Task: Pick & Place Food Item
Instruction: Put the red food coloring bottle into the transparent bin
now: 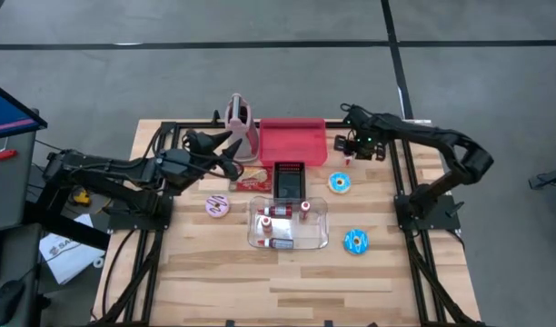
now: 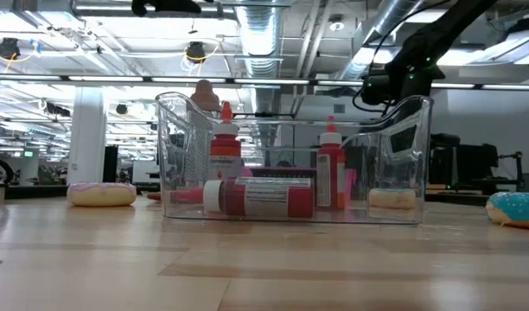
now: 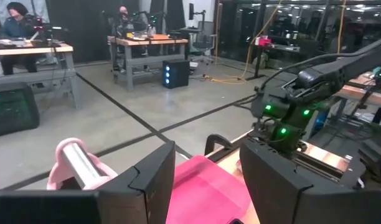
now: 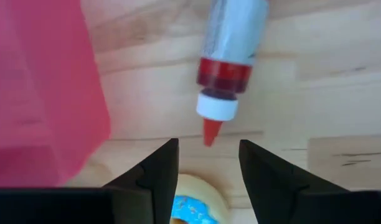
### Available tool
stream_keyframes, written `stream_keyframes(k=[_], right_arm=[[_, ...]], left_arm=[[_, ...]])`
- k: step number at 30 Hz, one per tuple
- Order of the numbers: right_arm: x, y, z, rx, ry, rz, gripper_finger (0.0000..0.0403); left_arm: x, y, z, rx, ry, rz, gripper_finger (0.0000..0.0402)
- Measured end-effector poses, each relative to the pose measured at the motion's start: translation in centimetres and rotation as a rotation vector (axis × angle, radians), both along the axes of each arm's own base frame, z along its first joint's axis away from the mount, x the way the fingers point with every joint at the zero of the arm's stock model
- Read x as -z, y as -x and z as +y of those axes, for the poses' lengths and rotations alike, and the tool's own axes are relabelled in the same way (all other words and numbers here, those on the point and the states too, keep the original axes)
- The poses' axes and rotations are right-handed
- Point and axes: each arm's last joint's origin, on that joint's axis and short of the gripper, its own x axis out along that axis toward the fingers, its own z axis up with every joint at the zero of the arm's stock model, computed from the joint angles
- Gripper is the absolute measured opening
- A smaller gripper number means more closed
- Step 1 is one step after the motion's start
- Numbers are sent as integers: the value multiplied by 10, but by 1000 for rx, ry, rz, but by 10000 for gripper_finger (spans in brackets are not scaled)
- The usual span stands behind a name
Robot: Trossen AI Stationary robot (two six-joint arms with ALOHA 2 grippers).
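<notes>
In the lower half of the high view, nearest the table's front edge, a blue-iced doughnut [image 1: 355, 241] lies on the wooden table [image 1: 214, 272]. Just left of it stands the clear plastic bin [image 1: 320, 238], holding red sauce bottles [image 1: 280, 211]; one lies flat and two stand upright in the low view. At centre left, a pink-iced doughnut [image 1: 218, 206] rests on the boards.

Mid-frame right, a second blue-iced doughnut [image 1: 340, 183] lies just below my right gripper [image 1: 352, 145]. Through my right wrist camera, that gripper [image 4: 208, 168] hangs with jaws parted and empty above a red-capped squeeze bottle [image 4: 226, 59]. The bottle lies just beyond this doughnut, nozzle pointing at the doughnut. The red tray [image 4: 41, 87] sits beside both.

My left gripper [image 1: 225, 150] waits at upper centre-left, jaws likewise released and holding nothing, near the pink roller-like stand [image 1: 241, 120].

Farthest, at top centre, the red tray [image 1: 292, 141] borders the table's rear edge.

Judged step: descent onto the squeeze bottle, the probable food item, under way.

Hazards:
- The bottle nozzle lies close to the doughnut; a descent offset toward it could strike or pinch the doughnut instead.
- The squeeze bottle may leak or deform under excess closing force.
- A finger may clip the tray wall if approach drifts sideways.
</notes>
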Motion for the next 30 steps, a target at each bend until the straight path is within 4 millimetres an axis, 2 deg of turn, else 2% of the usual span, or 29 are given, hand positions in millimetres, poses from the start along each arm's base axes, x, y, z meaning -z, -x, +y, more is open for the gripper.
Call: stream_keyframes(k=[4,9,19,23,30], right_arm=[[10,-9,3,19,-6,37,160],[21,-11,0,56,-22,80,158],[22,-10,-9,158,29,59,158],[27,-5,-13,174,0,92,158],[38,-10,-14,164,-27,97,158]], left_arm=[[0,-1,-1,26,2,-1,177],[0,-1,-1,56,5,-2,177],[-1,-2,-2,98,10,-18,177],[-2,-3,-3,120,12,-22,177],[-3,-1,-3,128,13,-25,177]])
